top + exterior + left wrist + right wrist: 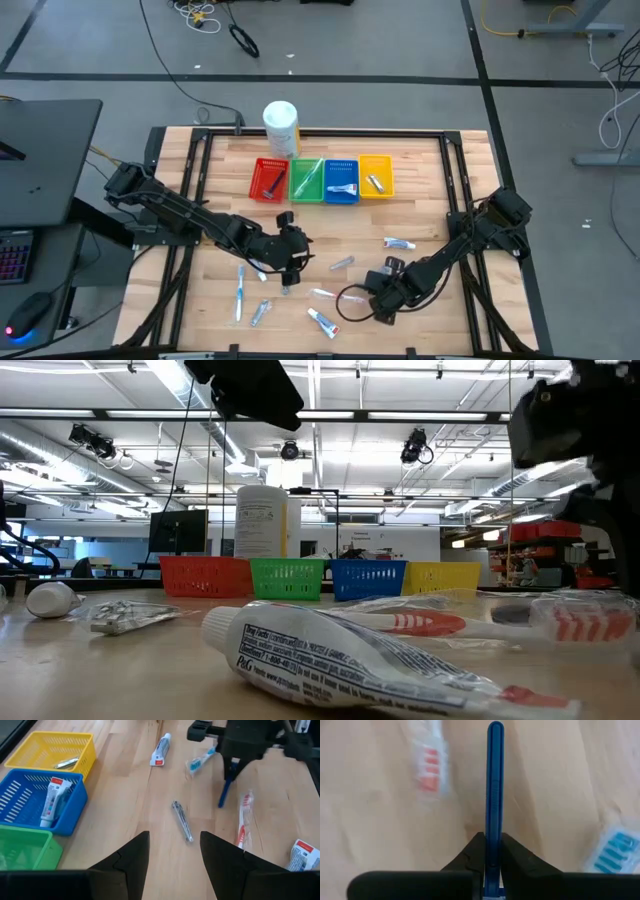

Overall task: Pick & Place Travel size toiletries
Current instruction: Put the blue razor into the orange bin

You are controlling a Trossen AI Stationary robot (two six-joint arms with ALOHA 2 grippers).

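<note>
So the blue razor is pinched right between the right gripper's two dark fingers, its handle sticking straight out past the tips over the wooden table. In the left wrist view we can see the same razor hanging slanted from that gripper, lower end at or near the tabletop, can't tell if it touches. From above, the right gripper sits toward the near edge, right of center.

The left gripper hangs over the middle-left of the table with its fingers partly open and nothing between them. Just ahead of it lies a small silvery nail clipper.

Around the razor we've got a red-and-white wrapped toothbrush, a blue-bristled toothbrush, and a white tube with a red end farther off. More bits are scattered on the near left.

Along the far side sit the red bin, green bin, blue bin with a white tube in it, and yellow bin holding a silvery nail clipper. A white canister stands behind them.
</note>
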